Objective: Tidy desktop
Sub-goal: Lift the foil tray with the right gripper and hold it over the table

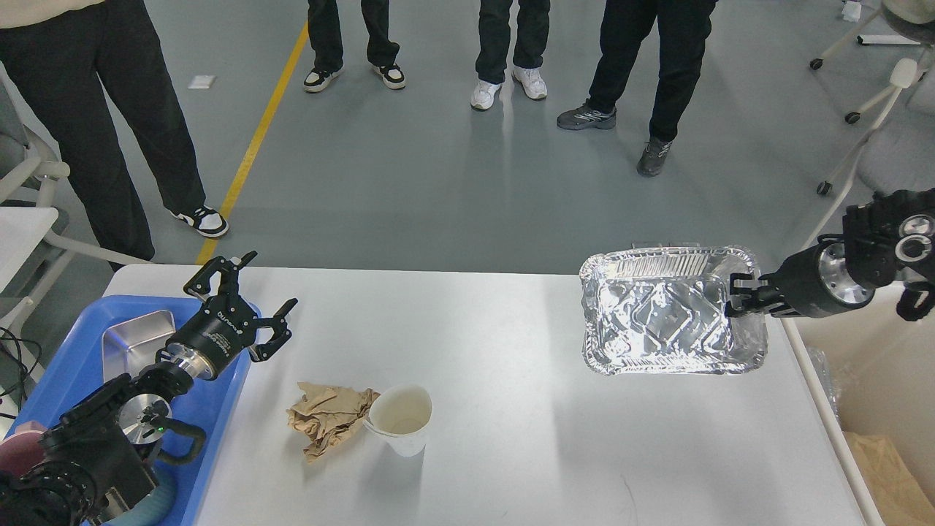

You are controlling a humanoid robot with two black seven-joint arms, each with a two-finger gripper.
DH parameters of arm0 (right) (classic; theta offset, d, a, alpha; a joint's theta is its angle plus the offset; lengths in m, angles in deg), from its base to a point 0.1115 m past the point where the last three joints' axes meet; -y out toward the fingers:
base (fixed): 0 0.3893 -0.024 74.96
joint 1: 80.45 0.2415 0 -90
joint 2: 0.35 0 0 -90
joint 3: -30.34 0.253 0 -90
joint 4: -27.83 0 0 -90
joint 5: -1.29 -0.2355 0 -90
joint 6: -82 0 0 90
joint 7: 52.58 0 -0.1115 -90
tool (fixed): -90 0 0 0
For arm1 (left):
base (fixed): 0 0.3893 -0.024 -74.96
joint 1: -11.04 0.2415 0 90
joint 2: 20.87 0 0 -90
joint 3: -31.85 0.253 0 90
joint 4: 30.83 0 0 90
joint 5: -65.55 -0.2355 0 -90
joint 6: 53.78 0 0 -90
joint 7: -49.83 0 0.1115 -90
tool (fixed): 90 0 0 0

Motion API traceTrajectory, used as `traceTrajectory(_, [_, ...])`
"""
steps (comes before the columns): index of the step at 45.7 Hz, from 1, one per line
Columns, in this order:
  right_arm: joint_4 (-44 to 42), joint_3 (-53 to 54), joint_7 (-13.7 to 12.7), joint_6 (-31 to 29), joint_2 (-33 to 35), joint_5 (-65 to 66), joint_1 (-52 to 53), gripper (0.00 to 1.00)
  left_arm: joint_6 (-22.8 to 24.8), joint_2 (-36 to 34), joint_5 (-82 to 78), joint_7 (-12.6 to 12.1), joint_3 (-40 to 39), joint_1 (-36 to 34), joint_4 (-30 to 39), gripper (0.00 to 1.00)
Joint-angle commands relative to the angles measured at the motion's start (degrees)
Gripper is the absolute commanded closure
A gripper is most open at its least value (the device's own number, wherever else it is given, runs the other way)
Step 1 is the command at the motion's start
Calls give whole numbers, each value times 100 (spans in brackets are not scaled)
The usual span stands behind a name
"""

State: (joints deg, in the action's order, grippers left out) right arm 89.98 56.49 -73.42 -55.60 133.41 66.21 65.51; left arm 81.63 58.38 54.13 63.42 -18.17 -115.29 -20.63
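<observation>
The white desktop (511, 409) fills the lower view. A crumpled brown paper (327, 418) and a white paper cup (400, 418) lie side by side at its left middle. My left gripper (245, 292) is open and empty, above the blue tray's right edge, up and left of the paper. My right gripper (739, 298) is shut on the right rim of a foil container (668, 310) and holds it in the air over the desktop's far right corner.
A blue tray (73, 380) at the left holds a steel dish (135, 340) and a pink cup (14, 453). A beige bin (876, 409) with brown paper stands at the right. People stand beyond the far edge.
</observation>
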Motion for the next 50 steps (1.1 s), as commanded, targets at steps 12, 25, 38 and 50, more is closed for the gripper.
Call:
traceTrajectory(12, [-1204, -1103, 10, -381, -1396, 320, 1004, 100, -23, -6, -1, 13, 1, 82, -1, 4])
traceTrajectory(25, [-2786, -1138, 45, -740, -2636, 285, 1497, 100, -14, -23, -1, 13, 1, 118, -1, 4])
traceTrajectory(38, [-3789, -1138, 80, -740, -3111, -786, 1576, 100, -14, -76, -1, 13, 1, 144, -1, 4])
traceTrajectory(50, [-3912, -1103, 98, -740, -3339, -2281, 1260, 100, -14, -41, -1, 13, 1, 144, -1, 4])
